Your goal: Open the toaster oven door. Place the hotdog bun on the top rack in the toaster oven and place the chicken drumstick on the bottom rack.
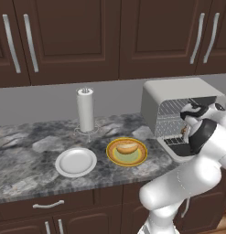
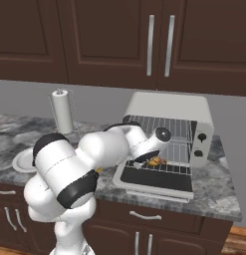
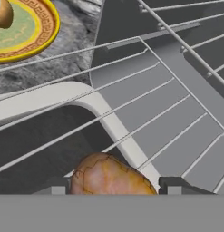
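From the left base view, dark cabinets hang over a marbled grey counter point(image 1: 23, 160). The hotdog bun point(image 1: 127, 148) lies on a yellow plate point(image 1: 126, 152), soft and light; I would pinch it gently across its middle. The toaster oven point(image 1: 178, 98) stands open.

From the right base view, the toaster oven door point(image 2: 155, 180) lies flat and my gripper point(image 2: 153, 160) reaches inside.

In the hand view, my jaws sit apart around the chicken drumstick point(image 3: 111, 177), greasy-looking and firm, at the bottom rack point(image 3: 177, 113). I read no writing anywhere.
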{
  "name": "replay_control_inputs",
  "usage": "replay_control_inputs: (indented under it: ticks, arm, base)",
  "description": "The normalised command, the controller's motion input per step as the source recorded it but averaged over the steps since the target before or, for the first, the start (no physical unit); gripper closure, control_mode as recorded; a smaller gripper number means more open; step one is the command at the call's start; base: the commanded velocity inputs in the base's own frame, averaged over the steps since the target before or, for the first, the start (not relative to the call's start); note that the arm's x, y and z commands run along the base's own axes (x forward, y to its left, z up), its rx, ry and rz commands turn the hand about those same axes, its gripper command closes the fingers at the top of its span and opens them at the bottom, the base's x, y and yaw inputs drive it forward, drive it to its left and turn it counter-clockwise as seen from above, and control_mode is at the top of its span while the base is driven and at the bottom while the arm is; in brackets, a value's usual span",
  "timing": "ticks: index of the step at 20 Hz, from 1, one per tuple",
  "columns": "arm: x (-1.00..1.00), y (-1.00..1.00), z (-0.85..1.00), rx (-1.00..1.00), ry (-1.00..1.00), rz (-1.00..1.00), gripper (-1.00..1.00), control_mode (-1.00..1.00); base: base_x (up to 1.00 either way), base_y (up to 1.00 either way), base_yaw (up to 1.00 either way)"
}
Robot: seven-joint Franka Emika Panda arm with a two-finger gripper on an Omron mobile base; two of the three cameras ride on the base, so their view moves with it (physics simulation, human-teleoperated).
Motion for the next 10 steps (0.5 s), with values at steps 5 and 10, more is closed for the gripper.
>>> replay_control_inputs:
  ticks: [5, 10]
  arm:
    - [-0.01, -0.05, -0.11, 0.00, -0.01, 0.00, -1.00, -1.00]
    - [0.00, -0.06, 0.00, 0.00, -0.08, 0.00, -1.00, -1.00]
  base:
    - [0.00, 0.00, 0.00]
    - [0.00, 0.00, 0.00]
